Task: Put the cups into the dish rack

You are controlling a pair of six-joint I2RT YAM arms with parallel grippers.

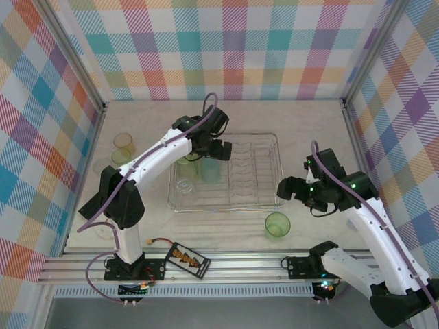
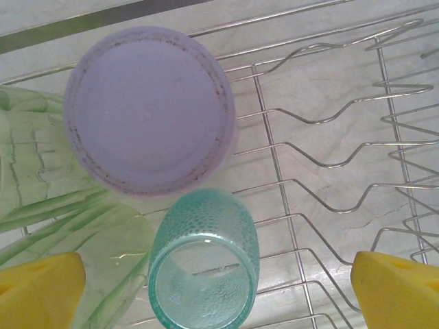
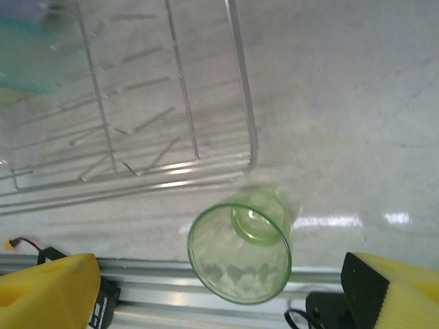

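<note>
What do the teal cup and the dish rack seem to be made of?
Teal cup: probably translucent plastic, pebbled outside; the wires show through it. Dish rack: dividers of thin shiny metal wire, judging by bright glints; frame apparently metal wire too.

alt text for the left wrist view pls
An upturned lilac cup and a teal cup sit in the wire dish rack, with light green cups at the left edge. The left gripper hangs open above them, its yellow fingers at the bottom corners.
</note>
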